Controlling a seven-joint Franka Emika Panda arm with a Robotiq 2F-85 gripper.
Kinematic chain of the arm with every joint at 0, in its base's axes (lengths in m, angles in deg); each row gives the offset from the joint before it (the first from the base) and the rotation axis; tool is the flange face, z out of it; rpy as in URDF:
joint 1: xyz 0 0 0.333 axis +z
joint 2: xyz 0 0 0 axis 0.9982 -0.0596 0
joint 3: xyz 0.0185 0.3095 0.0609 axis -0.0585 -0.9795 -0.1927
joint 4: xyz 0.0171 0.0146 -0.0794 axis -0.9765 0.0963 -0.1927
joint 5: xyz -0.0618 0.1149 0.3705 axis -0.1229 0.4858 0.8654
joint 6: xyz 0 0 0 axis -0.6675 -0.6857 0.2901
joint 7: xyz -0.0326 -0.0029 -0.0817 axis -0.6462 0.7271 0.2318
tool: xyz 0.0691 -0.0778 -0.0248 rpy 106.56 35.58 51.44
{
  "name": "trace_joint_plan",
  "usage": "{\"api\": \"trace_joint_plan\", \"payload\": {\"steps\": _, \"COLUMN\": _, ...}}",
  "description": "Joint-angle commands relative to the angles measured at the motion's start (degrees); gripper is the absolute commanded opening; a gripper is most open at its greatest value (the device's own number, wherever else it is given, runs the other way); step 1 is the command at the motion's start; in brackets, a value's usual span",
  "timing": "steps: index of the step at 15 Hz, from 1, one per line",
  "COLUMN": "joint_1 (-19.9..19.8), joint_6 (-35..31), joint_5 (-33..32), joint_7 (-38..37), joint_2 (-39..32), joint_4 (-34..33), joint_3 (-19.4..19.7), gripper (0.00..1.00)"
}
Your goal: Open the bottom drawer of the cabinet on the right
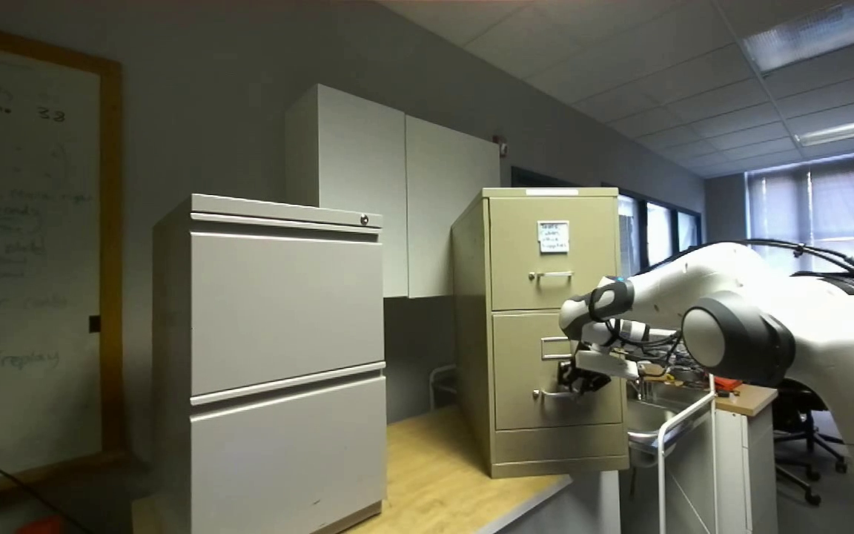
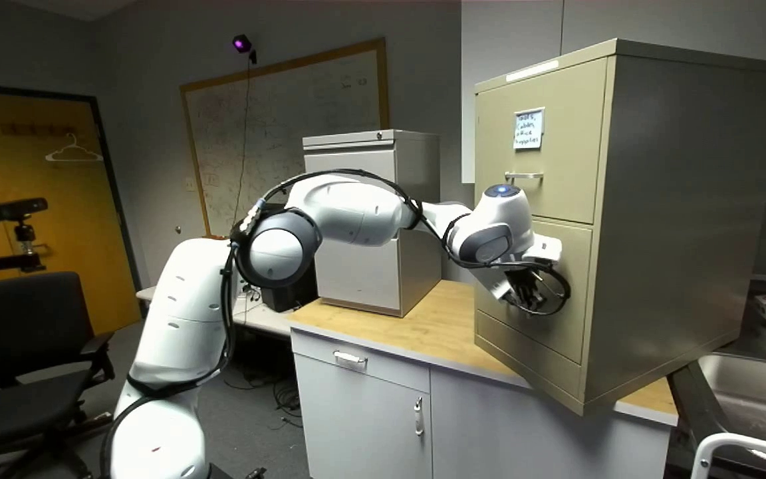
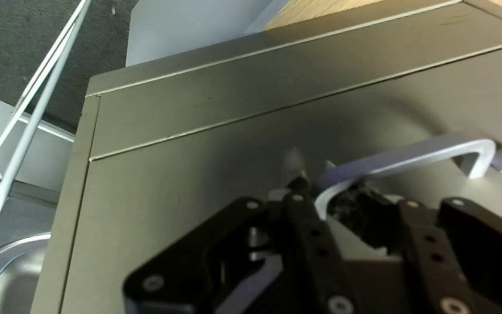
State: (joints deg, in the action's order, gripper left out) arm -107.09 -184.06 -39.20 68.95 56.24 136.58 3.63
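The tall beige cabinet [image 1: 562, 448] stands at the right in both exterior views, also here [image 2: 682, 219]. Its bottom drawer [image 1: 516, 363] looks flush with the cabinet front and also shows in an exterior view [image 2: 572, 332]. The drawer's silver handle [image 3: 403, 159] runs across the wrist view, with a small end visible in an exterior view [image 1: 545, 394]. My gripper [image 3: 324, 188] is at the handle's near end, also visible here [image 1: 583, 378] and here [image 2: 536, 293]. Its fingers stand apart, one on each side of that end. They press on it.
The upper drawer [image 1: 516, 289] with its paper label is above my wrist. A pale grey cabinet [image 1: 286, 311] stands on the wooden counter [image 1: 434, 475]. A metal sink [image 1: 649, 419] and a white rail [image 3: 28, 117] lie beside the beige cabinet.
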Motion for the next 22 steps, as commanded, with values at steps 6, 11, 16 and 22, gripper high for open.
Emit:
{"api": "trace_joint_plan", "payload": {"steps": 6, "joint_1": 0.55, "joint_6": -3.22, "joint_5": 1.90, "joint_7": 3.88, "joint_2": 10.71, "joint_4": 18.17, "joint_3": -4.08, "gripper": 0.05}}
{"api": "trace_joint_plan", "payload": {"steps": 11, "joint_1": 0.52, "joint_6": -7.61, "joint_5": 5.26, "joint_7": 5.37, "joint_2": 14.93, "joint_4": 24.99, "joint_3": -4.51, "gripper": 0.05}}
{"api": "trace_joint_plan", "payload": {"steps": 16, "joint_1": 0.95, "joint_6": -12.06, "joint_5": 11.08, "joint_7": 8.71, "joint_2": 19.90, "joint_4": 32.68, "joint_3": -4.60, "gripper": 0.05}}
{"api": "trace_joint_plan", "payload": {"steps": 22, "joint_1": 1.38, "joint_6": -16.16, "joint_5": 22.47, "joint_7": 15.95, "joint_2": 26.24, "joint_4": 41.60, "joint_3": -4.71, "gripper": 0.05}}
